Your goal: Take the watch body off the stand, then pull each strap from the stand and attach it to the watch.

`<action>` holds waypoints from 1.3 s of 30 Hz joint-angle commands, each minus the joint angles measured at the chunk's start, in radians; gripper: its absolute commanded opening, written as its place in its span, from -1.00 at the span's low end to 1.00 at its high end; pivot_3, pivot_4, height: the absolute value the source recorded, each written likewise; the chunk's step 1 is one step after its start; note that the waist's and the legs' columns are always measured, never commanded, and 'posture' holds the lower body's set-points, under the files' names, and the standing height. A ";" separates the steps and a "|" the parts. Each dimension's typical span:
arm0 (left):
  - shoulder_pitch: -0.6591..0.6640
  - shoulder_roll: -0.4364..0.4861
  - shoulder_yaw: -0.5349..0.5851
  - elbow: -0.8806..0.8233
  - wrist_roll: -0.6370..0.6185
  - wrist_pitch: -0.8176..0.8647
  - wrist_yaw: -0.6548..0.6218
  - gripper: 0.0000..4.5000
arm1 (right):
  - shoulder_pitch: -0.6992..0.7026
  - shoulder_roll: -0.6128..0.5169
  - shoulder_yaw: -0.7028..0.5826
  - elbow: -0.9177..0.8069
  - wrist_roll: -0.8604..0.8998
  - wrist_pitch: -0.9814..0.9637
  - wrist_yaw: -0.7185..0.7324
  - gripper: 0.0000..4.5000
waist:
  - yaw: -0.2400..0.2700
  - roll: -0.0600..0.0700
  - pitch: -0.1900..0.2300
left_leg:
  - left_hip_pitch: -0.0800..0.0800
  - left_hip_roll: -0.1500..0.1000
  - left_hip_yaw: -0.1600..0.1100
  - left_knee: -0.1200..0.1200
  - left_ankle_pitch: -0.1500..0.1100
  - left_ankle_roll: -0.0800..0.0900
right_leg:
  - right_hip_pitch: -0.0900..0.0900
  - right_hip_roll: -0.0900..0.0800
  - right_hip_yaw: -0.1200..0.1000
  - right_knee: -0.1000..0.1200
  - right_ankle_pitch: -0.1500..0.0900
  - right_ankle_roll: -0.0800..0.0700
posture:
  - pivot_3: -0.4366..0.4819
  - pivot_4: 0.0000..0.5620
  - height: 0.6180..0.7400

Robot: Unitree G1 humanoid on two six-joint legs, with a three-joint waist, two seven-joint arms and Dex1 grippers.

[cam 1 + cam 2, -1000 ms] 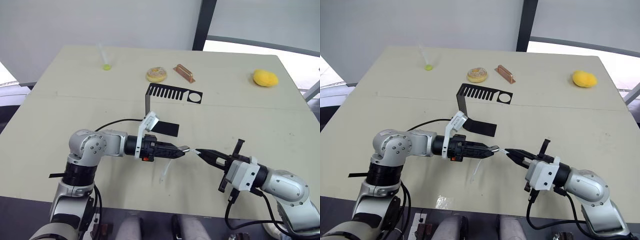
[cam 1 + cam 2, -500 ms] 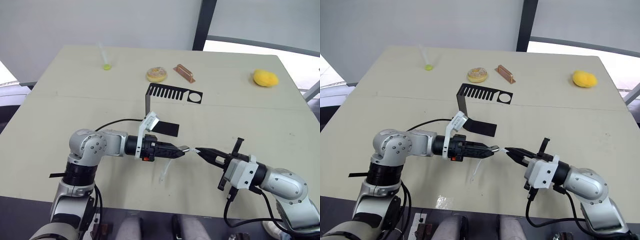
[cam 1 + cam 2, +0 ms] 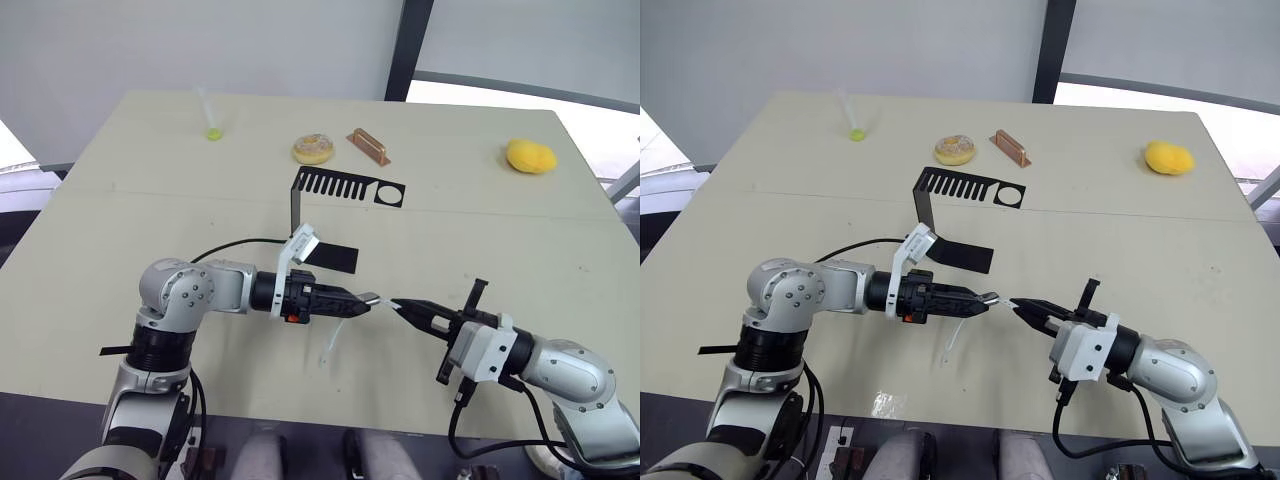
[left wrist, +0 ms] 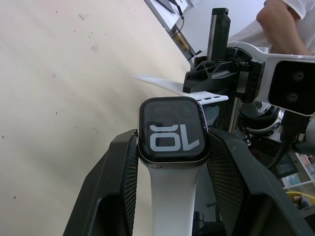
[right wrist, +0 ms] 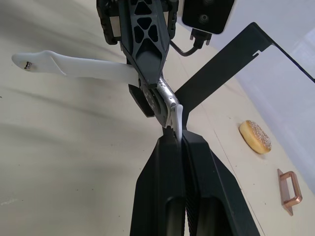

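Left gripper [image 3: 362,301] is clamped on the watch [image 4: 171,131], its two fingers [image 4: 118,169] pressed to the case's sides, screen showing light digits; one white strap [image 4: 170,196] is already joined to the case and runs back between the fingers, its free end hanging below the gripper towards the table [image 3: 120,220]; right gripper [image 3: 398,304] points at the left one tip to tip, its fingers [image 5: 162,162] closed tight on the second strap [image 5: 178,119], whose end stands out of the tips right against the watch's edge; whether that end has entered the case slot is hard to make out; much of this strap shows beside the black fingers; the stand [image 3: 345,187] sits beyond both grippers, farther from the robot, its slotted top plate bare, its base partly covered by the left wrist; past the stand lie a doughnut [image 3: 313,149] and a copper bar [image 3: 368,146], side by side; a yellow lump [image 3: 530,156] lies well off on the right gripper's side; a small green-tipped thing [image 3: 211,133] lies far off on the left side, too small to identify; a person's arm [image 4: 280,14] is cut off at the left wrist view's edge.
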 commanded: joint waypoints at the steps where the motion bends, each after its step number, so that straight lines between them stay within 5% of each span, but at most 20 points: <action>1: -0.017 -0.011 0.000 -0.040 -0.032 0.001 -0.014 -0.30 | -0.001 -0.003 0.013 -0.022 0.007 -0.026 0.000 -1.00 | 0.000 0.000 0.000 | 0.000 0.000 0.000 0.000 0.000 0.000 | 0.000 0.000 0.000 0.000 0.000 0.000 | -0.05 -0.47 1.00; 39: -0.016 -0.021 -0.030 -0.060 -0.026 0.008 0.004 -0.30 | -0.052 0.019 0.034 -0.015 -0.042 -0.009 -0.026 -1.00 | 0.000 0.000 0.000 | 0.000 0.000 0.000 0.000 0.000 0.000 | 0.000 0.000 0.000 0.000 0.000 0.000 | -0.05 -0.47 1.00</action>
